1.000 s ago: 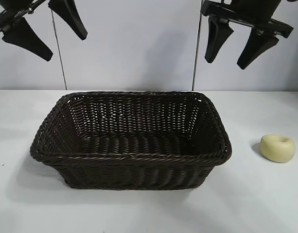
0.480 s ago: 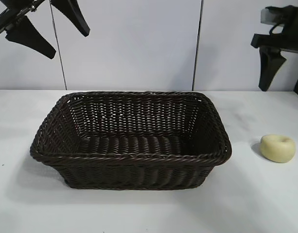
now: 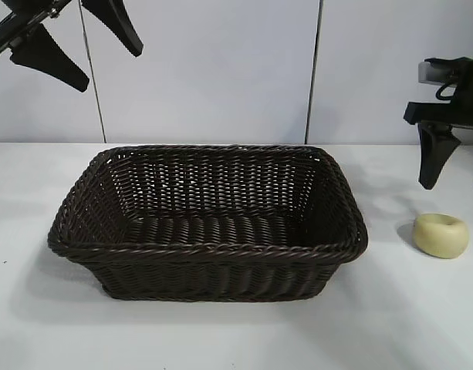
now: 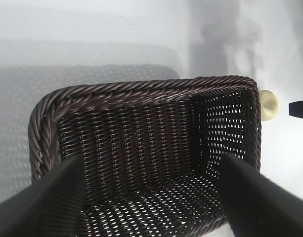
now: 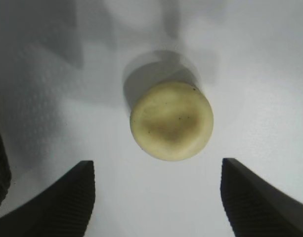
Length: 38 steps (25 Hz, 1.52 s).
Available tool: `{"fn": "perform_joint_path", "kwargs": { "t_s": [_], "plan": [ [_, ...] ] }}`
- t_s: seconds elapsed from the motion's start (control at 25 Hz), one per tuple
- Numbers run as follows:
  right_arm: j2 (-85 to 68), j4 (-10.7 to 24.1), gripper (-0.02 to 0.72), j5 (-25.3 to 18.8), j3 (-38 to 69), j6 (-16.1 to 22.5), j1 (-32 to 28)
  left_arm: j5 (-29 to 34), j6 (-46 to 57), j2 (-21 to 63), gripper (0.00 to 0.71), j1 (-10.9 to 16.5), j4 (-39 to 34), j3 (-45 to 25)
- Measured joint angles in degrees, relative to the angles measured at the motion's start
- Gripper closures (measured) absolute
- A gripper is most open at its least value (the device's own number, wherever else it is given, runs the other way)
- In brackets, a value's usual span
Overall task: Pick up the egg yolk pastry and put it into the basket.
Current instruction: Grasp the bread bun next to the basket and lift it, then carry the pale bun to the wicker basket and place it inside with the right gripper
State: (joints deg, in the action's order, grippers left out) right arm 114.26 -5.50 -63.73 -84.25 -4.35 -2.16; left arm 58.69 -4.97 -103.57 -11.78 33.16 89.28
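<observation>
Egg yolk pastry point(image 3: 441, 235) sits on table point(image 3: 406, 324), right of basket point(image 3: 207, 248), untouched. Right pincer point(image 5: 156, 197) hangs above it, fingers apart. Risk: smooth rounded puck squirts out if the close lands off-centre. Left pincer point(image 4: 151, 197) parked high far-left, also spread.

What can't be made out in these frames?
- Right hand: in the exterior view, the picture's right edge cuts off its second finger.
- Basket: in the left wrist view, the left hand's dark fingers hide its near corners.
- Pastry: in the left wrist view, half hidden behind the basket rim.
</observation>
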Motion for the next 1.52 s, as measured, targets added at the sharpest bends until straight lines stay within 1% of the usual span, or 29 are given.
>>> {"fn": "perform_joint_path", "kwargs": {
  "t_s": [0.08,0.24,0.36,0.44,0.52,0.64,0.72,0.76,0.8,0.88,1.12,1.52],
  "plan": [
    [1.7,0.0,0.185,0.6,0.2,0.0,0.0,0.0,0.0,0.0,0.169,0.0,0.0,0.0],
    [5.0,0.0,0.185,3.3,0.3,0.0,0.0,0.0,0.0,0.0,0.169,0.0,0.0,0.0],
    [6.7,0.1,0.185,4.0,0.3,0.0,0.0,0.0,0.0,0.0,0.169,0.0,0.1,0.0],
    [7.4,0.2,0.202,4.6,0.3,0.0,0.0,-0.1,0.0,0.0,0.169,0.0,0.1,0.0],
    [7.6,0.2,0.282,5.0,0.3,0.0,0.0,-0.1,0.0,0.0,0.169,0.0,0.1,0.0],
    [7.6,0.2,0.498,5.0,0.3,0.0,0.0,-0.1,0.0,0.0,0.169,0.0,0.2,0.0],
    [7.6,0.2,0.603,5.0,0.3,0.0,0.0,-0.1,0.0,0.0,0.169,0.0,0.2,0.0],
    [7.6,0.2,0.633,5.0,0.3,0.0,0.0,-0.1,0.0,0.0,0.169,0.0,0.2,0.0],
    [7.6,0.2,0.646,4.9,0.3,0.0,0.0,-0.1,0.0,0.0,0.169,0.0,0.2,0.0],
    [7.4,0.2,0.662,4.6,0.3,0.0,0.0,-0.1,0.0,0.0,0.169,0.0,0.2,0.0],
    [4.4,-0.5,0.671,2.2,-0.3,0.0,0.0,-0.1,0.0,0.0,0.169,0.0,0.2,0.0],
    [-5.4,-3.4,0.674,-3.6,-8.0,0.0,0.0,0.0,0.0,0.0,0.169,0.0,0.2,0.0]
  ]
}}
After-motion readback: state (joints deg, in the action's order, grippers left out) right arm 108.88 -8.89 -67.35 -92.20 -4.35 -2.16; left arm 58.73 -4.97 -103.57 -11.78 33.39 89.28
